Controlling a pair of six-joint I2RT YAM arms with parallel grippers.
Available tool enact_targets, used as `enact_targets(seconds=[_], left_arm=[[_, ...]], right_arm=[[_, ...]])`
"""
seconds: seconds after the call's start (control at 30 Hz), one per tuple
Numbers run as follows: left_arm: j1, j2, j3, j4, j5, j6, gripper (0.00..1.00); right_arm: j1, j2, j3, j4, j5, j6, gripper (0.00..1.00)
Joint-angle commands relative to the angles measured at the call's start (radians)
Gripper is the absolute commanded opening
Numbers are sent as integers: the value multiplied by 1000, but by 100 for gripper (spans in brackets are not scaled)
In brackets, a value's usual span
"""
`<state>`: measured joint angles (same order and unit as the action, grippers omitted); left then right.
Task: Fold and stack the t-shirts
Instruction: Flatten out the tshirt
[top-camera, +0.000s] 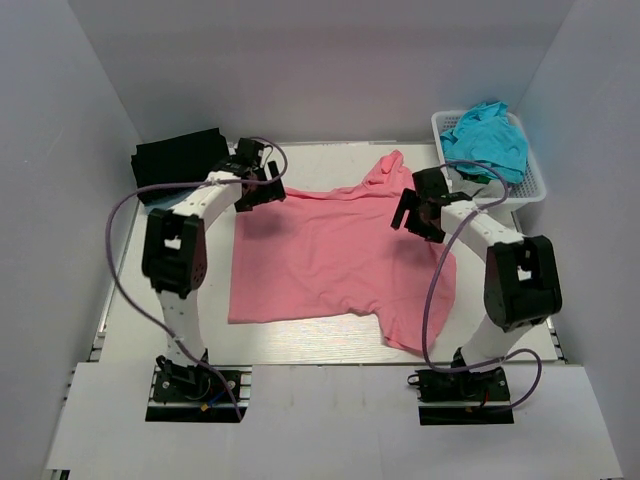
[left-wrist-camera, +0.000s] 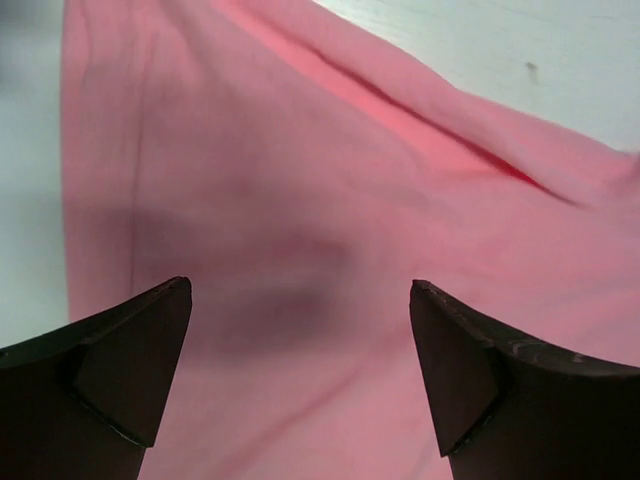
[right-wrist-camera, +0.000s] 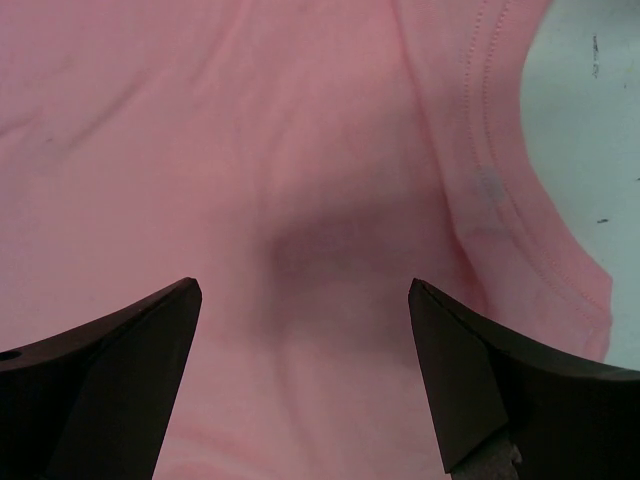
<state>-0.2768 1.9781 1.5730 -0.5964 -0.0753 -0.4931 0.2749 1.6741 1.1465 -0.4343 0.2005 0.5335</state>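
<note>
Salmon-pink t-shirt (top-camera: 330, 255) lies spread, not folded yet; black t-shirt (top-camera: 180, 160) looks done, teal t-shirt (top-camera: 490, 135) waits in the basket (top-camera: 530, 190). My left tool (top-camera: 258, 185) and right tool (top-camera: 415, 215) both hover agape, empty.

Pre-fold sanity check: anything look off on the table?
Only the pink shirt: its far sleeve is bunched up, not flat. The left gripper and right gripper are open above it, holding nothing. Nothing spilled or damaged.
</note>
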Motion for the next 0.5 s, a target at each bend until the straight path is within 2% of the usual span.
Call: enact_targets(seconds=[0.0, 0.2, 0.37, 0.4, 0.47], left_arm=[[5, 100, 97, 9, -47, 51, 100], [5, 333, 333, 46, 3, 64, 100], [28, 487, 502, -104, -133, 13, 100], [42, 504, 533, -115, -142, 13, 100], [62, 560, 574, -163, -142, -22, 100]], right_arm=[[-3, 71, 71, -9, 77, -41, 90], [-8, 266, 238, -3, 79, -44, 90], [-19, 412, 400, -29, 83, -23, 90], [-23, 433, 479, -52, 74, -20, 90], [-32, 527, 537, -79, 70, -17, 90]])
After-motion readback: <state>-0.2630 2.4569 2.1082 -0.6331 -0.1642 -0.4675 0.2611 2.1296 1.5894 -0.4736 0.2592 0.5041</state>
